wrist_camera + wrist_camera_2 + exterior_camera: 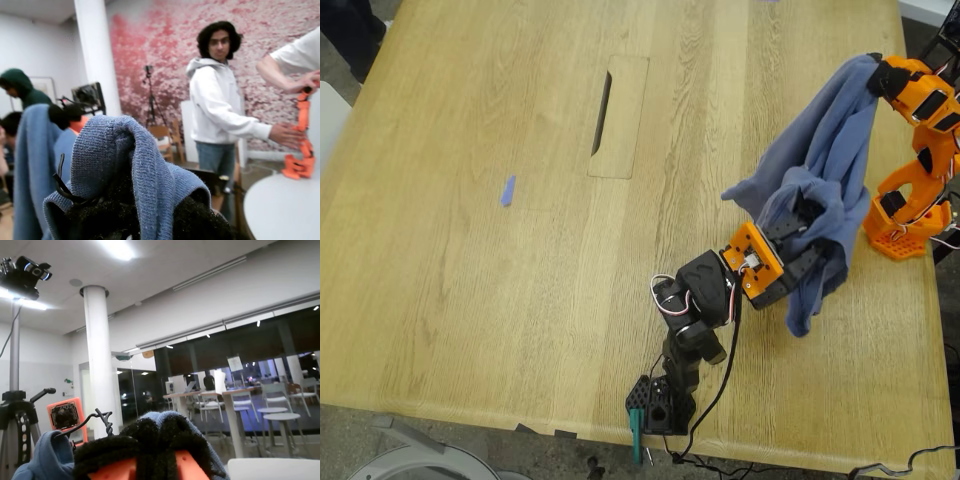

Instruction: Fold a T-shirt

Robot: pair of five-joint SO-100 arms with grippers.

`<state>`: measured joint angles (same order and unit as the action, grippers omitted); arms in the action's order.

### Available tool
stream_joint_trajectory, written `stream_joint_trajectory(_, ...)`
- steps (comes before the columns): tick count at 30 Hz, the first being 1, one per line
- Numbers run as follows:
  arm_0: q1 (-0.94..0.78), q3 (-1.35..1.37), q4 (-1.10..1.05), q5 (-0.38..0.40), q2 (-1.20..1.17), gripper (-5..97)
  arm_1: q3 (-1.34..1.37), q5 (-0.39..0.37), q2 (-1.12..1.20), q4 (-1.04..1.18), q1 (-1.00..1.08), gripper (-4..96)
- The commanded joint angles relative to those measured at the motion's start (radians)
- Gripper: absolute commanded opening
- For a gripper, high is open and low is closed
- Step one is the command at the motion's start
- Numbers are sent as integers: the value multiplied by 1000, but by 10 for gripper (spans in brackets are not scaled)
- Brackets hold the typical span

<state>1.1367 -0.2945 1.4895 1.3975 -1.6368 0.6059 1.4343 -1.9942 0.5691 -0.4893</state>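
Exterior view shows the wooden table (470, 300) bare of cloth: the whole T-shirt (820, 150) is in the air, strung as a bunched, twisted mass between my two grippers. No fold has been made, and no sleeve, hem or print can be picked out. As I judge it, the task is at its very start. The shirt has yet to be laid flat on the table, and every fold is left to do.

My second gripper (876, 80) is raised high on the orange arm, and the cloth hangs down from its jaws. In the second wrist view the black padded fingers (150, 432) sit pressed together with blue fabric (47, 455) showing just past them and to one side, so I take the jaws as closed on the T-shirt.

My first gripper (802, 228) sits lower, on the black arm, which is bent up from its base with the wrist pointing towards the other arm. Fabric (125, 150) drapes over and around its jaws and partly hides them in both views. Whether they pinch the cloth or only carry it, I cannot tell.

A small blue strip (507, 190) lies on the table well apart from both sets of jaws.
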Motion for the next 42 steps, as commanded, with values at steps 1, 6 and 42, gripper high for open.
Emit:
stream_joint_trajectory(1,31,-40,61,49,-80,-3,-46,6,-64,32,-5,0)
stream_joint_trajectory(6,-21,-40,209,98,-132,-3,18,0,-123,98,15,0)
stream_joint_trajectory(42,-709,1224,342,316,-675,-3,963,-67,-626,132,221,0)
